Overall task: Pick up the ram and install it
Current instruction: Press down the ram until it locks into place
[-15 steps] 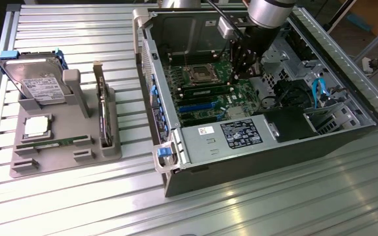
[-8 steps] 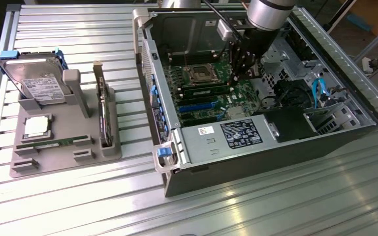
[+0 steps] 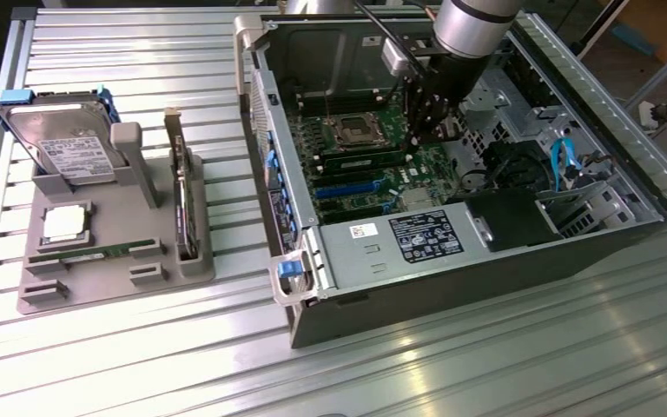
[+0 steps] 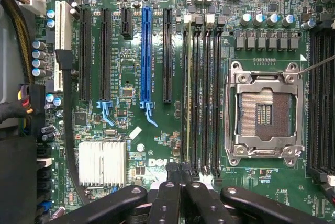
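1. The computer case (image 3: pixel 310 313) is lying open on a ribbed metal table (image 3: pixel 450 365). Its raised walls are hemming the arm in on all sides, leaving room mainly straight up.
2. The gripper (image 4: pixel 180 174) is hanging low over the green motherboard (image 4: pixel 131 145), its black fingers (image 4: pixel 166 192) pressed together with nothing between them. In the exterior view the gripper (image 3: pixel 438 130) is sitting just beside the square metal processor socket (image 3: pixel 351 130).
3. The ram (image 4: pixel 187 103) is standing edge-on in the memory slot nearest the long blue slot (image 4: pixel 145 56), looking like a thin pale-green strip. The closed fingertips are hovering over one end of it; whether they are touching it cannot be told.
4. Three dark neighbouring memory slots (image 4: pixel 209 98) are crowding it on one side, with black card slots on the other.
5. White letters reading "DELL" (image 4: pixel 157 162) are showing beside a ribbed silver heat sink (image 4: pixel 102 162). A black label (image 3: pixel 424 236) on the power box is too small to read.
6. On the grey plastic tray (image 3: pixel 114 287), well apart at the exterior view's left, a second green stick (image 3: pixel 90 253) is lying flat, near a silver chip (image 3: pixel 65 223) and an upright hard drive (image 3: pixel 62 143).
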Motion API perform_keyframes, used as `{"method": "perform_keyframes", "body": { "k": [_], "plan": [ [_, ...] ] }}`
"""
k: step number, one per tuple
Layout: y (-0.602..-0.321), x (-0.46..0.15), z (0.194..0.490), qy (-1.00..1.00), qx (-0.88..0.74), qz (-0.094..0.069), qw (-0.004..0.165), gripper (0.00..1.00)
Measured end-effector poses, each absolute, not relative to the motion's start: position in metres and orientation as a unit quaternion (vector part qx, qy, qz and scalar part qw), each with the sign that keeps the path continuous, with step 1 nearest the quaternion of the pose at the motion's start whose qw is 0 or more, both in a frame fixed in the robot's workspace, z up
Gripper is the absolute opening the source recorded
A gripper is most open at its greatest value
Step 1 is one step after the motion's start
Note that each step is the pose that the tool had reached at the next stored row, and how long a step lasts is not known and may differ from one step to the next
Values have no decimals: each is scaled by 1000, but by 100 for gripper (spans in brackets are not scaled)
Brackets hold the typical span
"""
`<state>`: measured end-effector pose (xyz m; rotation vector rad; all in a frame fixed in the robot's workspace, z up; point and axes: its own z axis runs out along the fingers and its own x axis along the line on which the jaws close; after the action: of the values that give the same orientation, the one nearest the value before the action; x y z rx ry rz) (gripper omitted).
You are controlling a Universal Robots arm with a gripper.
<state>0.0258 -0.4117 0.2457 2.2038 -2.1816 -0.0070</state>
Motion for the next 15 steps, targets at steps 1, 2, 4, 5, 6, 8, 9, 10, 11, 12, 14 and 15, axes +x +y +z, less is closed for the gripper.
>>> {"method": "perform_keyframes", "body": {
  "k": [1, 2, 4, 5, 6, 8, 9, 10, 11, 12, 14, 15],
  "plan": [
    [-412, 26, 245, -703, 711, -2, 20, 11],
    [-411, 26, 245, -703, 711, -2, 20, 11],
    [-411, 26, 245, -703, 711, -2, 20, 11],
    [-410, 26, 245, -703, 711, -2, 20, 11],
    [-409, 26, 244, -703, 711, -2, 20, 11],
    [-408, 26, 244, -703, 711, -2, 20, 11],
    [-406, 25, 244, -703, 711, -2, 20, 11],
    [-405, 25, 244, -703, 711, -2, 20, 11],
    [-405, 25, 243, -703, 711, -2, 20, 11],
    [-405, 25, 243, -703, 711, -2, 20, 11],
    [-404, 25, 243, -703, 711, -2, 20, 11],
    [-405, 25, 241, -703, 711, -2, 20, 11]
  ]
}}
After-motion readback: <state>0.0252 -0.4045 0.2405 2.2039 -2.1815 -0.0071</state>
